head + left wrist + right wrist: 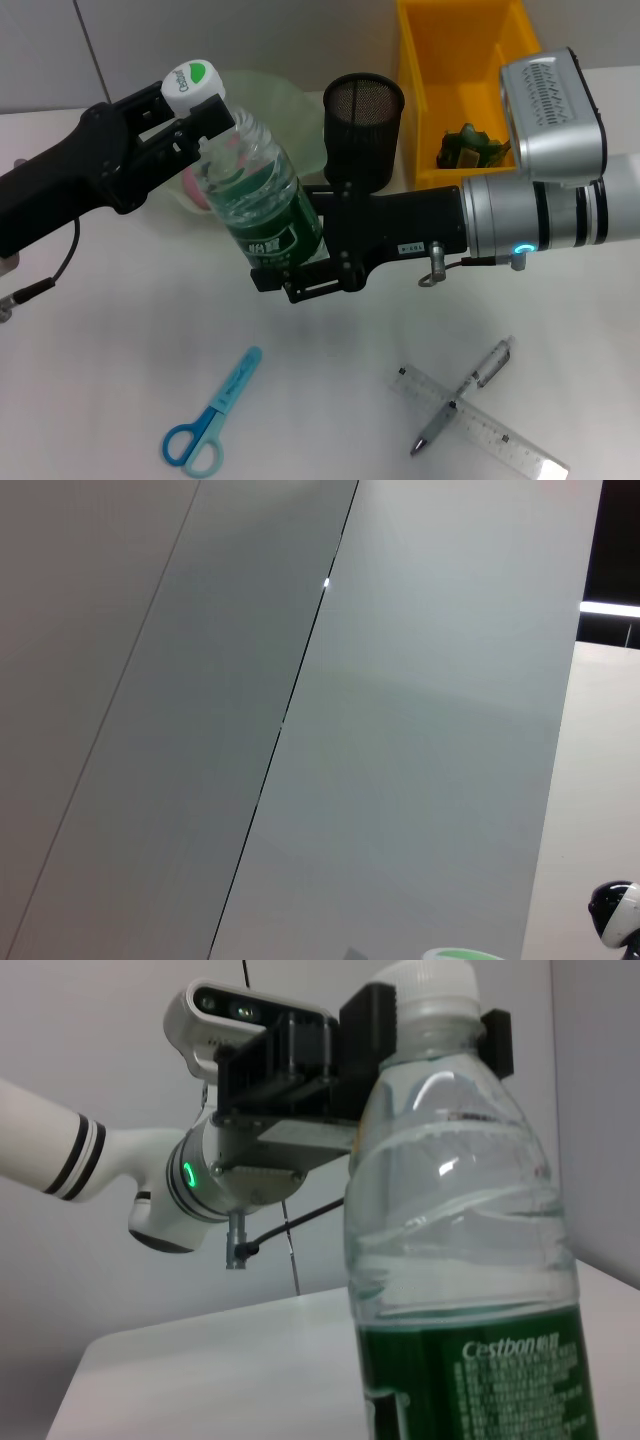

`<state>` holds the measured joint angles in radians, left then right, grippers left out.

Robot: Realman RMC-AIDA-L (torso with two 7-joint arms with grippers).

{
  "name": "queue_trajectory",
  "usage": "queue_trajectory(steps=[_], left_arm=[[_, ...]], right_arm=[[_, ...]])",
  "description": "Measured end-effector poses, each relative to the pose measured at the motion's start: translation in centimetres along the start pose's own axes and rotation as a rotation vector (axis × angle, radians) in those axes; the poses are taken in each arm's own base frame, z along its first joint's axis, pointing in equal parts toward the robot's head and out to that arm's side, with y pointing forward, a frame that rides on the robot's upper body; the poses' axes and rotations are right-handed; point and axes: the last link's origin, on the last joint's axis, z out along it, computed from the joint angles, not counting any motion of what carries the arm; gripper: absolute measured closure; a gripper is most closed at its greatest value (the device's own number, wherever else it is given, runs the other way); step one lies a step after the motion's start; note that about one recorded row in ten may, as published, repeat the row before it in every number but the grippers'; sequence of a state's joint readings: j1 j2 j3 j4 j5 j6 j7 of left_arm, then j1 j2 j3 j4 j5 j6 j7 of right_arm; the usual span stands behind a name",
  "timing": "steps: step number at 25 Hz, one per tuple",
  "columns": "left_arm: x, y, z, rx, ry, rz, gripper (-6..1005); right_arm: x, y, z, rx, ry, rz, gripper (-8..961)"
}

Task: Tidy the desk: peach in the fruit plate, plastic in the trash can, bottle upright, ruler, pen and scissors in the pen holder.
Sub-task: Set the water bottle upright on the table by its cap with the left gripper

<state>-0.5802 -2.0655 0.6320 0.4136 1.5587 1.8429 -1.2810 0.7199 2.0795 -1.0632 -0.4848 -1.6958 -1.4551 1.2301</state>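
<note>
A clear bottle with a green label and white cap is held above the table, slightly tilted. My left gripper is shut on its neck just under the cap; in the right wrist view its black fingers flank the bottle. My right gripper is shut on the bottle's lower end. Blue scissors, a clear ruler and a grey pen lying across it rest on the near table. The black mesh pen holder stands behind. A pink peach peeks out under the left arm.
A pale green fruit plate lies behind the bottle. The yellow trash can at the back right holds a crumpled green piece of plastic. The left wrist view shows wall panels and a sliver of the cap.
</note>
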Motion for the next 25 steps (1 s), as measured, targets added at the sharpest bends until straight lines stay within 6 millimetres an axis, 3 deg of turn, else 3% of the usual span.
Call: queue_trajectory(steps=[25], left_arm=[[1.0,-0.8,0.4,0.025,0.026,0.022,528]], right_arm=[[1.8,-0.3,-0.1,0.041,0.094,0.028,138]])
